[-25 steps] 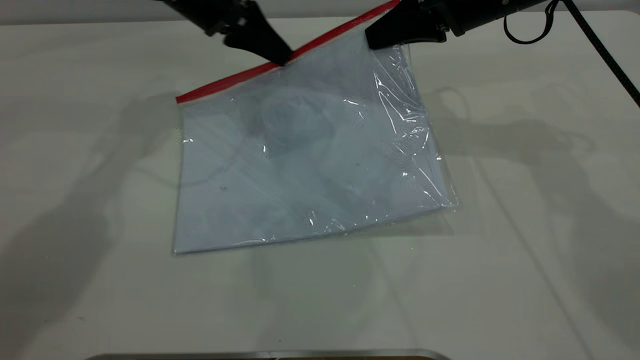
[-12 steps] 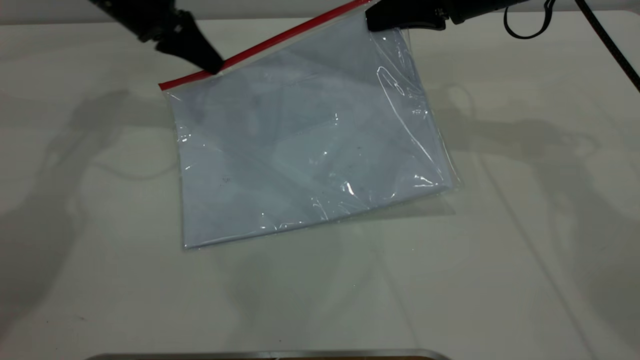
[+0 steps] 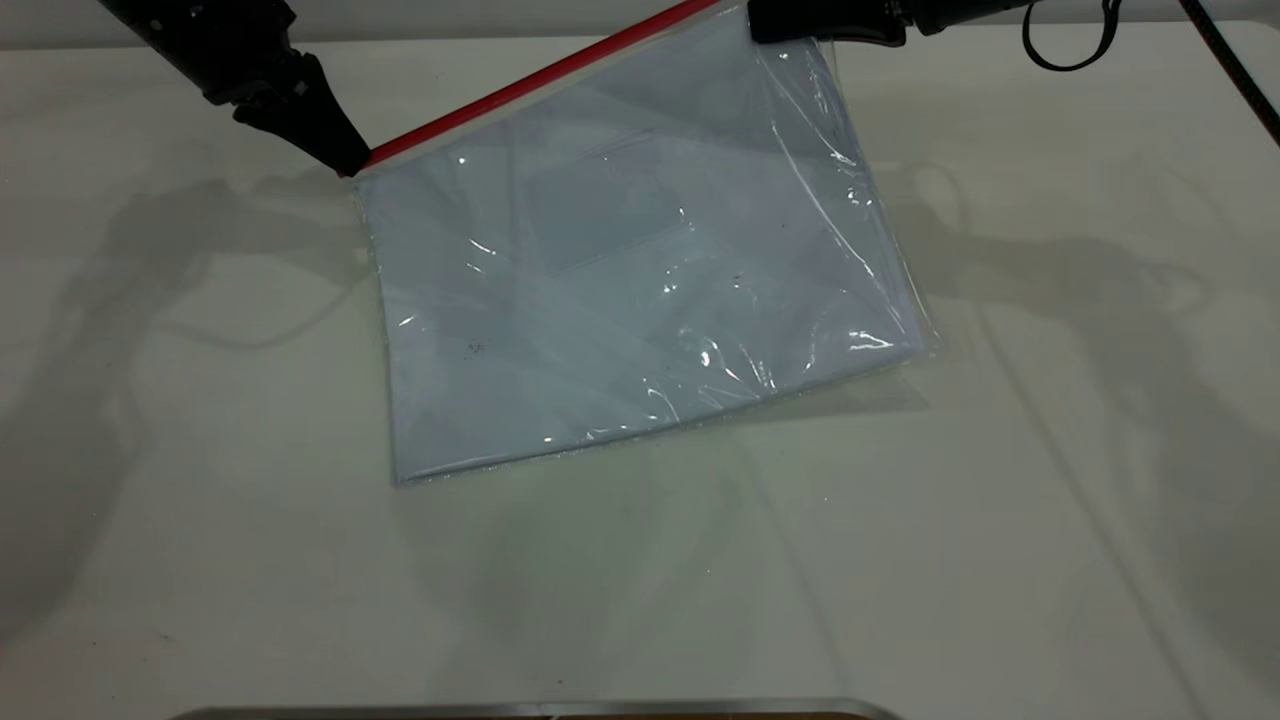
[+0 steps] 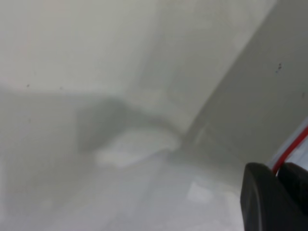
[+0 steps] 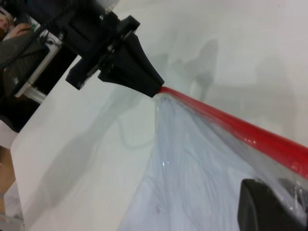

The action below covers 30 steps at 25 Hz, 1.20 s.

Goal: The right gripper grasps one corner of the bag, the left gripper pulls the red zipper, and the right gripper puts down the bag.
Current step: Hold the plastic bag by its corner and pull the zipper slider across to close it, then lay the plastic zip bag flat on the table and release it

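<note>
The clear bag [image 3: 640,290] with pale blue-white sheets hangs slanted, its lower edge on the table. The red zipper [image 3: 540,85] runs along its raised top edge. My right gripper [image 3: 775,22] is shut on the bag's upper right corner at the top of the exterior view; the bag also shows in the right wrist view [image 5: 202,183]. My left gripper [image 3: 348,160] is shut on the zipper at the strip's far left end. The left wrist view shows the red strip [image 4: 291,149] between its fingers [image 4: 262,199]. The right wrist view shows the left gripper [image 5: 153,89] at the strip's end.
The white table [image 3: 1050,480] lies all around the bag. A metal rim [image 3: 540,708] runs along the front edge. The right arm's looped cable [image 3: 1065,45] and braided cord [image 3: 1235,70] hang at the far right.
My left gripper has slid leftward along the red zipper from its middle to its left end. The bag has swung and flattened a little; the right gripper keeps hold, slightly higher.
</note>
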{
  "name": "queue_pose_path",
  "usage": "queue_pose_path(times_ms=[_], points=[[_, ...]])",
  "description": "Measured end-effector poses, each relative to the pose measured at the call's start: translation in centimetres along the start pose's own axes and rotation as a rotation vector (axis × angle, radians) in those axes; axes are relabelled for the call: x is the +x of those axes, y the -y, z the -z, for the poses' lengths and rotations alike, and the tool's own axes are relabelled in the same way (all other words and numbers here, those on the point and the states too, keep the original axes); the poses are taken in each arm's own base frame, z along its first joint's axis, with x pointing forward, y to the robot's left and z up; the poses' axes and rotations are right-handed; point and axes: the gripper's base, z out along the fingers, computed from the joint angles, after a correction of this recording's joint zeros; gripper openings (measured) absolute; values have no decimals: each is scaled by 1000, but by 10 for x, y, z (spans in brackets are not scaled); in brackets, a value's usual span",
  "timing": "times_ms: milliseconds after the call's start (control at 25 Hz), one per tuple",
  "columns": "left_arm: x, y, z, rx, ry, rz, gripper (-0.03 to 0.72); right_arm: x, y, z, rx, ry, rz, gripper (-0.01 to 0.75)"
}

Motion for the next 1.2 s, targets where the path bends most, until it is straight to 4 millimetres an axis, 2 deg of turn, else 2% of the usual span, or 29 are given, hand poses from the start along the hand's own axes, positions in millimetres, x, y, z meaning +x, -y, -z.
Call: queue_pose_path(times_ms=[240, 360, 440, 600, 720, 840, 920, 1040, 1200], points=[[-6, 1, 0, 12, 64, 40, 119, 0, 4, 1, 29, -1, 12, 37], [-14, 4, 7, 21, 116, 59, 201, 6, 11, 1, 58, -14, 2, 42], [-22, 9, 19, 13, 149, 53, 275, 17, 20, -4, 79, -31, -25, 50], [-45, 28, 60, 30, 238, 25, 386, 39, 36, -16, 148, -70, -76, 118], [-60, 49, 92, 92, 301, -4, 409, 49, 45, -20, 264, -135, -45, 254], [-71, 73, 121, 166, 353, -57, 413, 57, 57, -15, 427, -246, 24, 404], [-77, 88, 140, 199, 379, -93, 415, 58, 63, -6, 551, -312, 63, 448], [-86, 108, 167, 184, 417, -140, 415, 41, 58, 12, 651, -337, 86, 466], [-93, 138, 213, 135, 474, -174, 415, 2, 16, 42, 620, -382, 8, 468]])
